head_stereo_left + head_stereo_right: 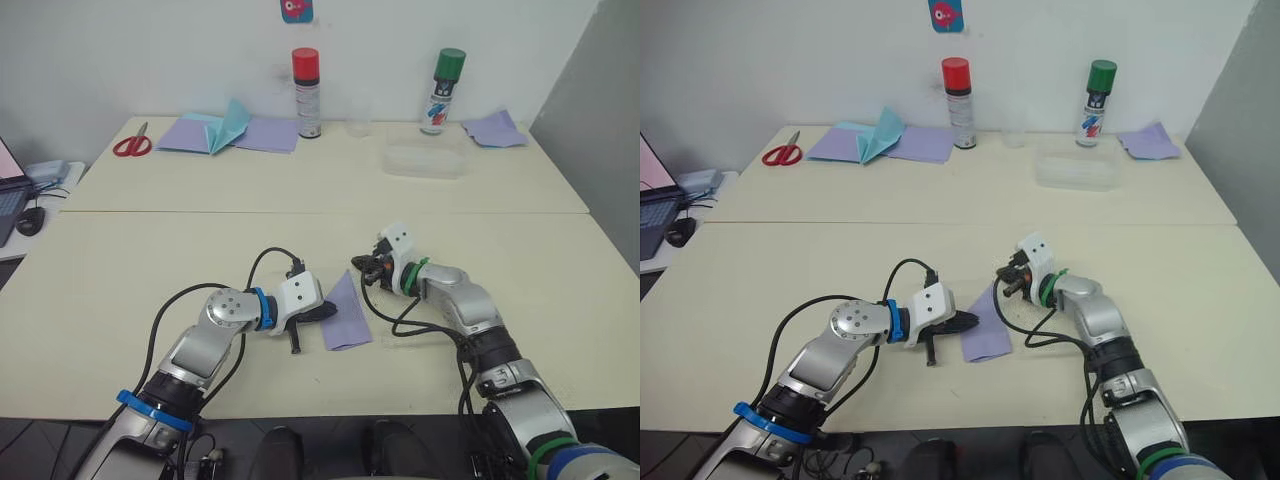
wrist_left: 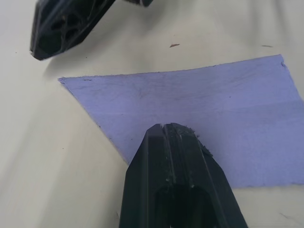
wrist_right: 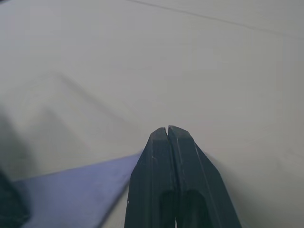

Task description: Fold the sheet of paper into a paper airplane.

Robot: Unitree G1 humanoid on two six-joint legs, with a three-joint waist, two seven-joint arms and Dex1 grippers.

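While my left hand (image 1: 322, 313) is pressing down on the sheet of paper (image 1: 346, 315), its 2 black fingers are drawn together with nothing between them, the tips resting on the sheet's left edge. In the left wrist view those closed fingers (image 2: 176, 156) are lying flat over the lavender surface, acting as a weight and not as a clamp.

My right hand (image 1: 366, 268) is sitting just beyond the sheet's far pointed end, its 2 fingers (image 3: 168, 156) also pressed shut on nothing, with the tip hovering beside the paper's corner and not on it, as far as I am able to judge.

Between both hands, the sheet of paper is lying flat on the near worktop (image 1: 120, 270), already folded to a narrow shape that is tapering to a point at the far end.

Further out, on the far worktop, scissors (image 1: 132, 145), a teal folded paper (image 1: 230, 124) over other lavender sheets (image 1: 268, 134), a red-capped can (image 1: 307, 93), a green-capped can (image 1: 441, 91) and a clear tray (image 1: 425, 160) are standing well apart from my work.

I am judging the risk to be slippage: with only 1 closed tip pinning the edge, any sideways push from my right hand could be sliding or pivoting the thin sheet, skewing the next crease or crumpling the point.
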